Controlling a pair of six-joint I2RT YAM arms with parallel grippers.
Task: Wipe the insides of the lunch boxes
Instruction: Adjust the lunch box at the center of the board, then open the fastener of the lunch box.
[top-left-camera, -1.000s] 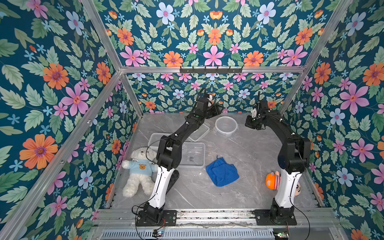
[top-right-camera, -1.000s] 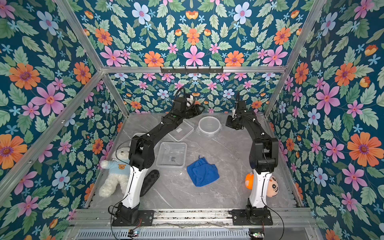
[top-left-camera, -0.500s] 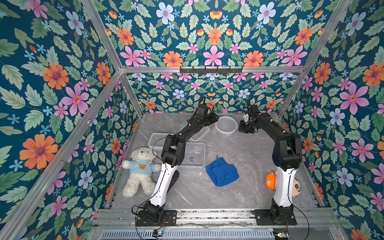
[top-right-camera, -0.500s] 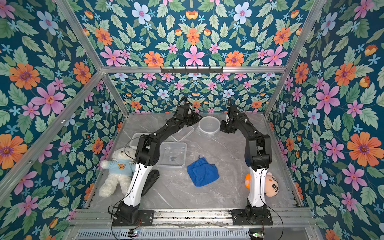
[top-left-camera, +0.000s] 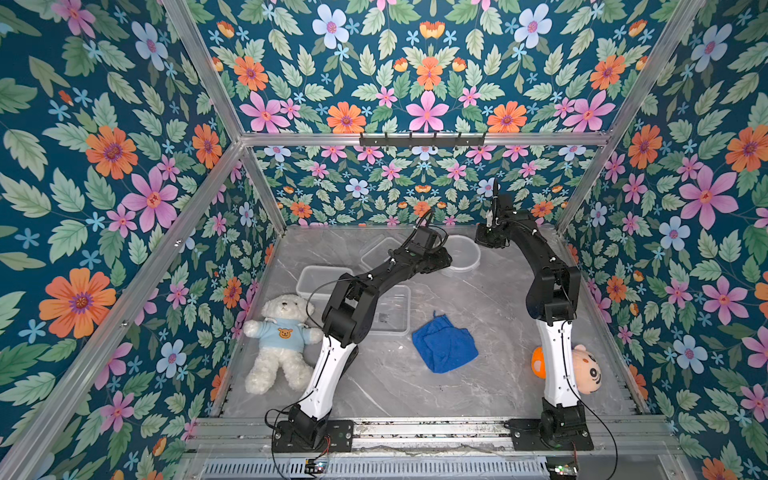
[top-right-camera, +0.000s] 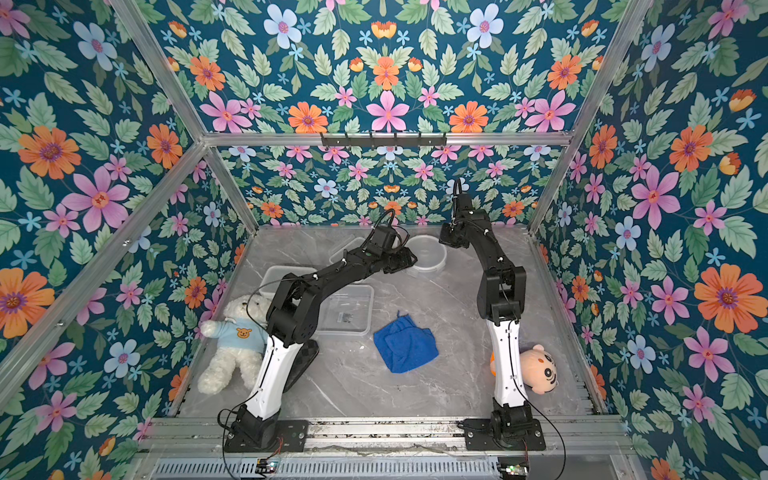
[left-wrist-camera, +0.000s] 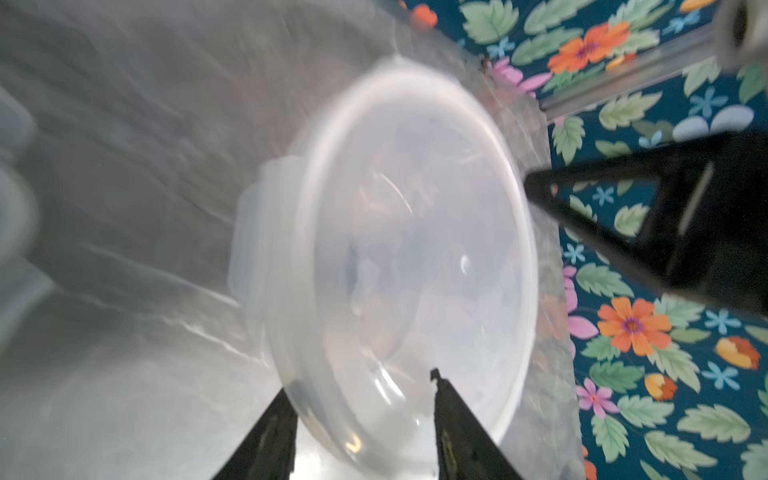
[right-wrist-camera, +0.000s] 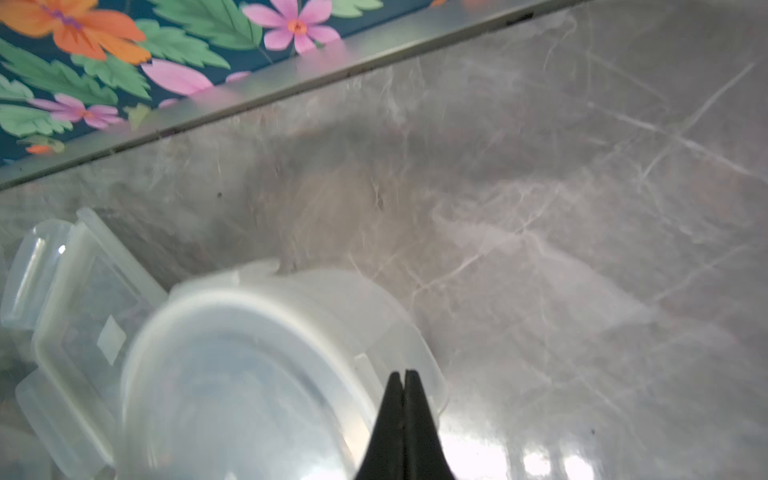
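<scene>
I hold the left jaws apart astride the wall of the round lunch box (left-wrist-camera: 415, 249), right jaws together and empty; I judge I'm steadying it, and next must fetch the blue cloth (top-left-camera: 444, 348).

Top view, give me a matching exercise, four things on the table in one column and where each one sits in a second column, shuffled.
1 blue cloth
2 white teddy bear
3 round lunch box
4 pink-faced plush doll

A near the back wall
B beside the right arm
C crumpled, in the middle
D beside the left arm

Pairs: 1-C, 2-D, 3-A, 4-B.
</scene>
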